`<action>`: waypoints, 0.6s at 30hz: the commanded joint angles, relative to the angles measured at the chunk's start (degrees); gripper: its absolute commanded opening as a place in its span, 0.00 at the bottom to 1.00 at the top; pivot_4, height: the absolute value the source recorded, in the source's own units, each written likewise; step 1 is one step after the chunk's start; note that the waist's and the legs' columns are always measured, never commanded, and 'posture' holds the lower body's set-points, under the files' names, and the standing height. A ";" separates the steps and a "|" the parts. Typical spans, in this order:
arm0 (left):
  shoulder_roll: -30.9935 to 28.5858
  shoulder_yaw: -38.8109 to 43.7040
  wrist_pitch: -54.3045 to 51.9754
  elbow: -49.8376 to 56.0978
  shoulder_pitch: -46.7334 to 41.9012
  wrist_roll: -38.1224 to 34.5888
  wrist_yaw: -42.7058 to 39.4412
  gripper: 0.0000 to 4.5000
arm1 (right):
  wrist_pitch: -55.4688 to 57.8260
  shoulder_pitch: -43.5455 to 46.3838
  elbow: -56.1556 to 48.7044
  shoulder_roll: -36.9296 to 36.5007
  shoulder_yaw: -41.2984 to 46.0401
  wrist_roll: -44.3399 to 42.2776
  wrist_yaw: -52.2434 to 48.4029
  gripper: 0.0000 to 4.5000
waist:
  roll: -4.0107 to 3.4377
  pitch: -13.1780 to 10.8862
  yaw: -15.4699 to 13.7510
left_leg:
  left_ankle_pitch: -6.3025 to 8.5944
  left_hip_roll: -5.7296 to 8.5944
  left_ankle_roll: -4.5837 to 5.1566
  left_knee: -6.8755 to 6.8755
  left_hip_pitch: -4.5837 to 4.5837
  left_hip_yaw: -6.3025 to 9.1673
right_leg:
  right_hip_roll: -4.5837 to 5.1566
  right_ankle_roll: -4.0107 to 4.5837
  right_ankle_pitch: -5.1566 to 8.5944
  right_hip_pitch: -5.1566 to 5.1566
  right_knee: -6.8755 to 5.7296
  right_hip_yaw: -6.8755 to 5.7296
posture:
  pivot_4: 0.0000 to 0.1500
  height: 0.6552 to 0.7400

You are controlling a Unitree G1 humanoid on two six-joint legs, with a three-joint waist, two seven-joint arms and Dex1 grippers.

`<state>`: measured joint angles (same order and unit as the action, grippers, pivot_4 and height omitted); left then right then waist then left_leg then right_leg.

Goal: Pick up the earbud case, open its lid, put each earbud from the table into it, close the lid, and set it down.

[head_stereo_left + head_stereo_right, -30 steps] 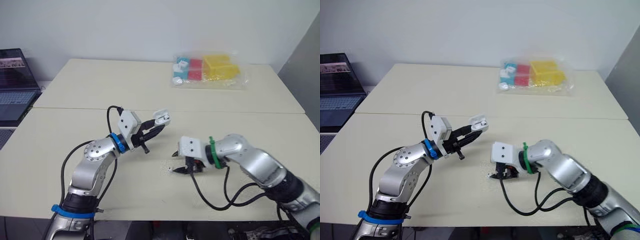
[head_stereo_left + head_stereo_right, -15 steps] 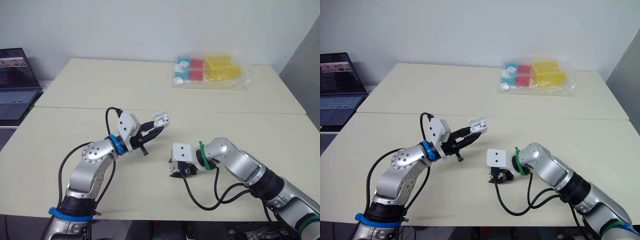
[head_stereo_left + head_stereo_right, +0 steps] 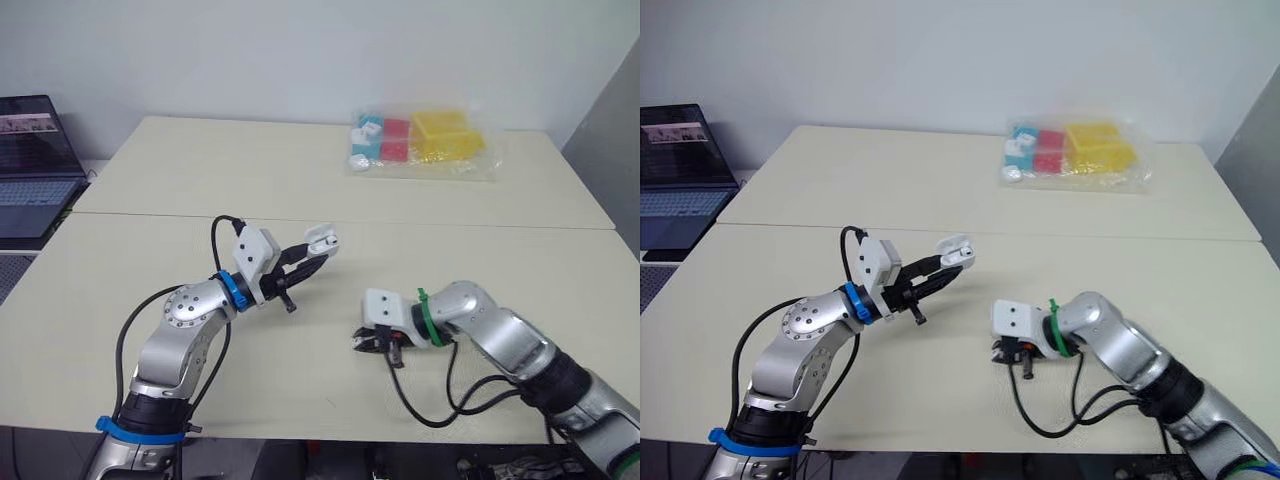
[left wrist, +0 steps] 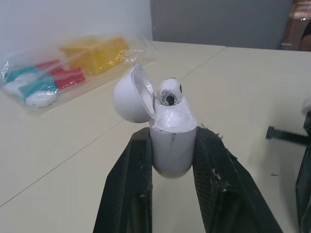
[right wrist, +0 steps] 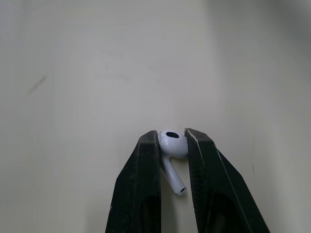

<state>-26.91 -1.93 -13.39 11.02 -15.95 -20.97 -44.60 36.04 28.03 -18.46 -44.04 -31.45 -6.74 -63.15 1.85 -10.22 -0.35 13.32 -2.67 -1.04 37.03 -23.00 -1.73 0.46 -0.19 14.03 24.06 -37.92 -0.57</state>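
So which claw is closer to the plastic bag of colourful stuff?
Left. The left claw, holding the open earbud case, is nearer the plastic bag across the table. The right claw, pinching an earbud, is farther from the bag.

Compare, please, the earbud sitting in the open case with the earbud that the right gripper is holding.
The seated earbud shows just its rounded head, its stem sunk into the earbud case; the held earbud shows head and bare stem. The seated earbud rests in the case clamped by the left gripper, above the table; the held earbud is pinched by its head in the right gripper, low over the table. Both are white.
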 commanded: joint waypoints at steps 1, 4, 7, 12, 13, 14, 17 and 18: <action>-0.30 0.67 0.37 2.35 0.09 -0.47 -0.28 0.17 | -3.37 -3.44 -4.01 -8.25 4.48 -0.47 -4.73 0.09 | 0.02 0.01 0.02 | 0.00 0.01 0.00 -0.01 -0.01 -0.01 | 0.02 -0.01 0.01 0.00 0.04 0.00 | 1.00 1.00; -0.39 0.58 0.35 2.91 0.78 -0.43 -0.06 0.17 | -8.16 -8.70 -3.72 -17.10 8.10 0.82 -7.18 0.09 | 0.02 0.00 0.14 | 0.01 0.02 0.00 -0.03 0.02 -0.05 | 0.01 -0.02 0.01 0.00 0.07 0.02 | 1.00 1.00; -0.56 0.71 0.16 3.20 1.00 -0.47 0.01 0.17 | -11.87 -12.56 -1.45 -21.77 10.78 1.43 -8.12 0.09 | 0.02 0.01 0.22 | 0.01 -0.01 0.00 -0.03 0.07 -0.08 | -0.02 -0.01 0.02 -0.02 0.03 0.01 | 1.00 1.00; -0.80 0.99 0.03 3.40 1.08 -0.49 0.09 0.17 | -17.86 -14.47 4.20 -24.14 12.25 4.63 -8.55 0.09 | 0.03 0.01 0.34 | 0.00 -0.02 0.00 0.03 0.17 -0.09 | -0.05 -0.01 0.01 -0.09 -0.04 0.00 | 1.00 1.00; -0.86 1.06 -0.01 3.56 1.21 -0.54 0.10 0.17 | -18.31 -14.66 4.61 -24.33 12.43 4.94 -8.68 0.09 | 0.03 0.01 0.35 | 0.00 -0.02 0.00 0.05 0.17 -0.09 | -0.05 -0.02 0.00 -0.10 -0.04 -0.01 | 1.00 1.00; -0.89 1.06 0.00 3.57 1.22 -0.52 0.08 0.17 | -17.60 -14.47 4.90 -24.13 12.62 4.58 -9.07 0.09 | 0.03 0.01 0.36 | 0.00 0.00 0.00 0.05 0.16 -0.11 | -0.03 -0.02 0.00 -0.10 -0.03 0.01 | 1.00 1.00; -0.84 0.90 0.00 3.55 1.07 -0.40 0.16 0.17 | -16.89 -13.62 5.82 -22.68 12.48 4.79 -9.17 0.09 | 0.04 0.02 0.35 | 0.00 0.01 -0.01 0.06 0.15 -0.12 | 0.01 -0.06 -0.02 -0.12 0.03 0.03 | 1.00 1.00; -0.85 0.87 -0.03 3.58 1.07 -0.38 0.18 0.17 | -17.04 -13.46 6.21 -22.24 12.21 5.33 -8.86 0.17 | 0.07 0.03 0.35 | 0.00 0.01 -0.01 0.06 0.15 -0.11 | 0.02 -0.07 -0.03 -0.14 0.05 0.03 | 1.00 1.00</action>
<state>-27.39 -1.89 -13.74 11.83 -14.39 -20.99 -44.45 18.21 14.62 -14.44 -66.56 -19.26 -4.38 -72.63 1.92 -10.19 0.00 13.31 -2.66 -1.05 37.09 -22.85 -1.85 0.48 -0.26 14.01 23.91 -37.86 -0.54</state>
